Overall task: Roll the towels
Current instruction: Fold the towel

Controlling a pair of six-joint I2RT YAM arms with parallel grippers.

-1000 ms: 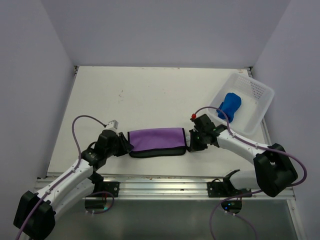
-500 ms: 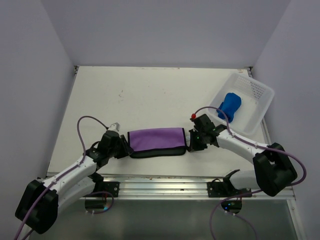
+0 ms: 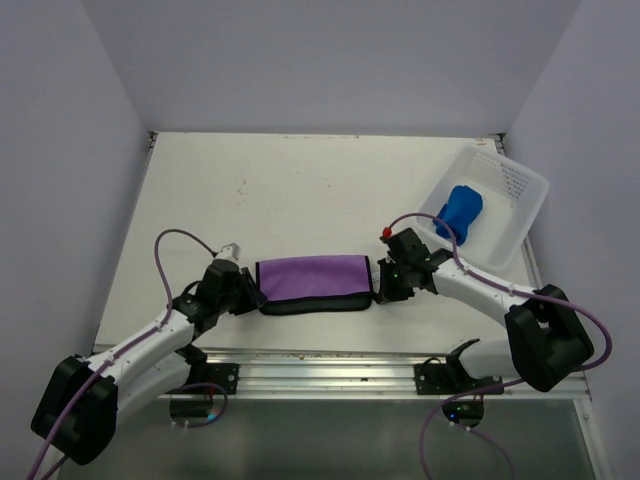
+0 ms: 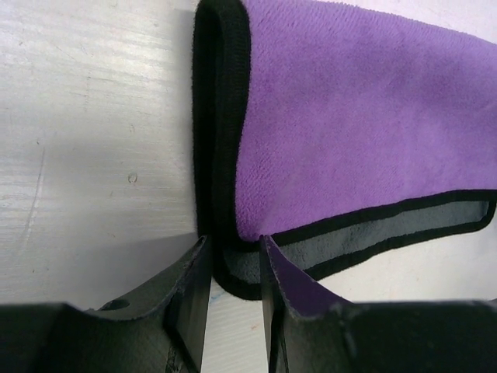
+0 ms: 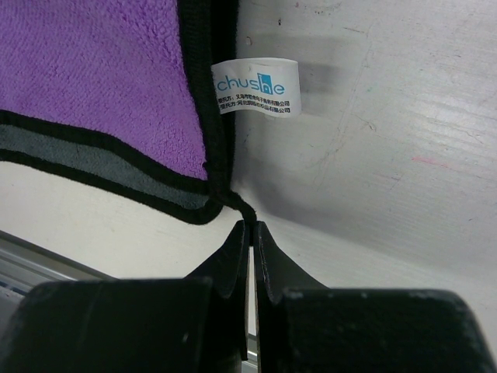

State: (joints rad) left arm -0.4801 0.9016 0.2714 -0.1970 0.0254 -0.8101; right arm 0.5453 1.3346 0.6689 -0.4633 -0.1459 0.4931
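The purple towel (image 3: 312,278) with black trim lies folded flat near the table's front edge, between the two arms. My left gripper (image 3: 254,293) is at its left end. In the left wrist view that gripper (image 4: 233,250) is closing on the thick folded corner of the towel (image 4: 349,116). My right gripper (image 3: 379,287) is at the right end. In the right wrist view it (image 5: 252,229) is shut on the black trim, which is drawn to a point at the corner of the towel (image 5: 93,78). The blue towel (image 3: 462,210) lies rolled in the basket.
The white perforated basket (image 3: 525,215) stands at the right edge of the table, tilted toward the back right. A white brand label (image 5: 255,87) sticks out from the purple towel's right edge. A metal rail (image 3: 320,365) runs along the near edge.
The left arm has shifted slightly, its gripper staying at the towel's left end. The towel, the right arm and the basket have not moved.
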